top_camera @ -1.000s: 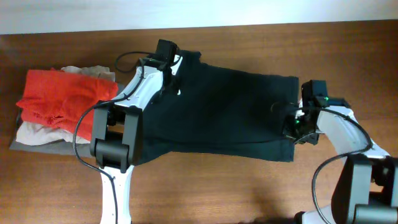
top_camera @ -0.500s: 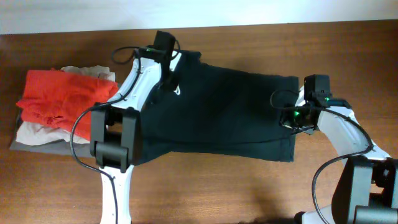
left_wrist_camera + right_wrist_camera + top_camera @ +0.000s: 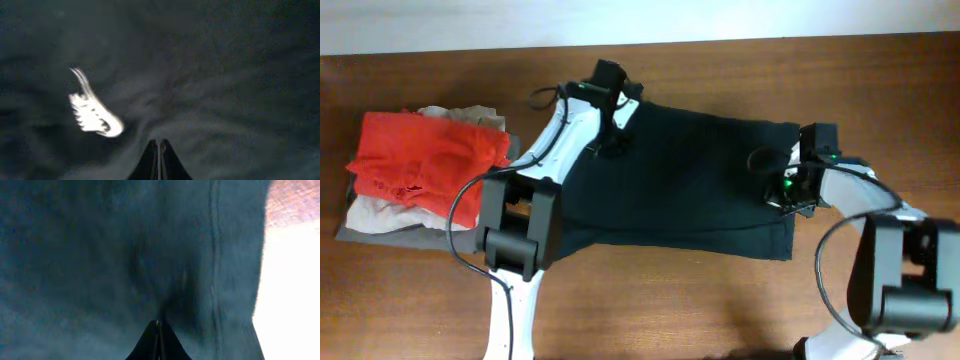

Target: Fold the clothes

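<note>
The black T-shirt (image 3: 690,185) lies spread near the red garment pile (image 3: 420,155), long axis running away from it, collar end nearest, while my left gripper (image 3: 158,143) and right gripper (image 3: 158,323) each move over its fabric, fingers pressed together.

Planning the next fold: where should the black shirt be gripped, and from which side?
Probably near its hemmed right edge, pinched from straight above: the black shirt lies flat on the table, so only a top-down pinch gathers cloth. The right gripper is shut above it there.
</note>
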